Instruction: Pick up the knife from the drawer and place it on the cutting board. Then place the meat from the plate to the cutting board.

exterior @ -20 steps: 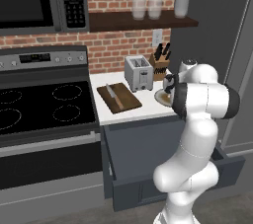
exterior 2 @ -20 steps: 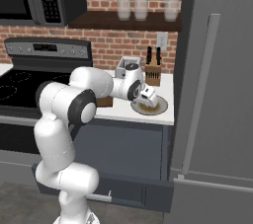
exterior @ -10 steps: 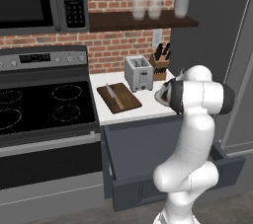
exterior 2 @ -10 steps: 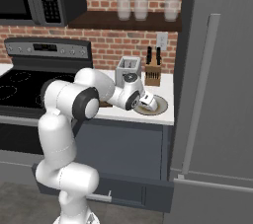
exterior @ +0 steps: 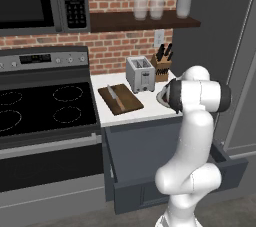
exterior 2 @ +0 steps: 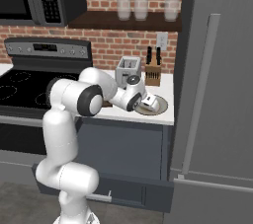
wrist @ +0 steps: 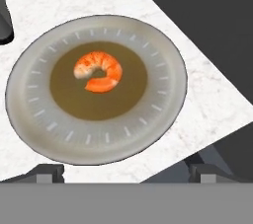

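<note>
The pale plate [wrist: 163,90] fills the middle of the hand view, with the curled orange meat [wrist: 99,71] on its brown centre. My gripper [wrist: 126,173] hangs open just above the plate's near rim, its fingertips [wrist: 47,172] wide apart and holding nothing. From the right base view the gripper [exterior 2: 150,103] hovers over the plate [exterior 2: 160,108] at the counter's right end. The knife [exterior: 116,97] lies on the dark cutting board [exterior: 127,102]. Below the counter the grey drawer [exterior: 150,193] stands pulled out.
A toaster [exterior: 140,73] and a wooden knife block [exterior: 161,66] stand behind the plate against the brick wall. The stove [exterior: 45,106] is left of the board. A tall grey fridge [exterior 2: 217,94] closes off the counter's right edge.
The hand has dropped lower and closer over the plate, and the arm's elbow has shifted a little. Knife, board and plate have not moved.
</note>
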You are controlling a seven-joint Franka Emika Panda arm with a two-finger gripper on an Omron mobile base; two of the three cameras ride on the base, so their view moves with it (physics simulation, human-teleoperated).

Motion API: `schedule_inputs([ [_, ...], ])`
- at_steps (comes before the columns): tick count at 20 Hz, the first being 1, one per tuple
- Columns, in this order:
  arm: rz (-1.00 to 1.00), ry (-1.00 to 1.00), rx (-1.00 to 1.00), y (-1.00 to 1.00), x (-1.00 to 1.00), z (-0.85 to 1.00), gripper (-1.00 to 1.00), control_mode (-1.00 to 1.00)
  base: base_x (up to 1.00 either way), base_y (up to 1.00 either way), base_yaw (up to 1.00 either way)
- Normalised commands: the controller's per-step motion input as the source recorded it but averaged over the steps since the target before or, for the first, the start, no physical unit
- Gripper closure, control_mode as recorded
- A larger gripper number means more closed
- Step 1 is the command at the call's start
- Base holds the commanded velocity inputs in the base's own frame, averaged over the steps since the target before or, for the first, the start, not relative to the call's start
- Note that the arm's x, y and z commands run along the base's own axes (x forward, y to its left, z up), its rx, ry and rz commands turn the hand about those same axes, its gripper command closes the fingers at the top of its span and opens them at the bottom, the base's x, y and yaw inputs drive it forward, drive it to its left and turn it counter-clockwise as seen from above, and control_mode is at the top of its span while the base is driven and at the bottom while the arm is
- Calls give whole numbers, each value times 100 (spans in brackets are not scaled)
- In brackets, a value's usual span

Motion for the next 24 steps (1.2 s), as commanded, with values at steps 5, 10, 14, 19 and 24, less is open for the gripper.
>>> schedule_inputs([
  [5,0,6,0,0,10,0,-100,-100,0,0,0],
  [10,0,6,0,0,23,0,-100,-100,0,0,0],
  [14,0,6,0,0,31,0,-100,-100,0,0,0],
  [19,0,3,0,0,36,-2,-100,-100,0,0,0],
  [24,0,2,0,1,25,-27,-100,-100,0,0,0],
])
